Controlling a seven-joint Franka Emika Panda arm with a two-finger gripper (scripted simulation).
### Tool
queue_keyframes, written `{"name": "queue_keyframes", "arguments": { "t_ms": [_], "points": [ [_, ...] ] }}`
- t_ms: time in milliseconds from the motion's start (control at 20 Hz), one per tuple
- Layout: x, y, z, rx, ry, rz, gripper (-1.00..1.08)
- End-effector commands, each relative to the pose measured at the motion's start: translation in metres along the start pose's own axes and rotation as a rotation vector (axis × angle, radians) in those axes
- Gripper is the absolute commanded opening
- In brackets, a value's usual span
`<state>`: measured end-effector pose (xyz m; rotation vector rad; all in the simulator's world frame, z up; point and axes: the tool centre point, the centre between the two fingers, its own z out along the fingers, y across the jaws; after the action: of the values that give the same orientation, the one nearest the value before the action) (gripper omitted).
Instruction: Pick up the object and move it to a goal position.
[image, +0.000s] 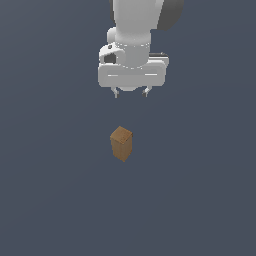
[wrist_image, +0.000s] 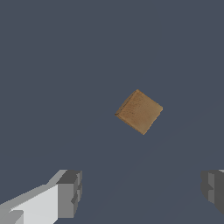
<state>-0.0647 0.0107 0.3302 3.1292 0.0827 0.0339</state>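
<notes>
The object, a small tall brown-orange wooden block (image: 121, 143), stands upright on the dark grey floor in the middle of the exterior view. In the wrist view I see its square top end (wrist_image: 139, 111), turned like a diamond. My white gripper (image: 131, 93) hangs above the block and beyond it in the exterior view, well apart from it. Its two short fingers are spread wide and hold nothing. In the wrist view the gripper (wrist_image: 142, 192) shows one grey fingertip (wrist_image: 69, 194) on each side, with the block outside the gap between them.
A flat dark grey floor (image: 200, 190) fills both views. The white arm (image: 137, 25) comes down from the top edge of the exterior view.
</notes>
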Motion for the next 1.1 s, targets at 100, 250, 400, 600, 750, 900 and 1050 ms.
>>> {"name": "queue_keyframes", "arguments": {
  "t_ms": [100, 250, 400, 600, 750, 900, 1050],
  "points": [
    [0.001, -0.003, -0.002, -0.007, 0.006, -0.015, 1.0],
    [0.001, -0.002, 0.0, -0.005, 0.004, -0.004, 1.0],
    [0.004, -0.001, 0.005, -0.003, 0.004, 0.02, 1.0],
    [0.009, 0.003, 0.015, 0.0, 0.001, 0.073, 1.0],
    [0.015, 0.006, 0.027, 0.003, -0.001, 0.129, 1.0],
    [0.021, 0.01, 0.042, 0.007, -0.005, 0.2, 1.0],
    [0.028, 0.016, 0.06, 0.009, -0.009, 0.286, 1.0]
  ]
}}
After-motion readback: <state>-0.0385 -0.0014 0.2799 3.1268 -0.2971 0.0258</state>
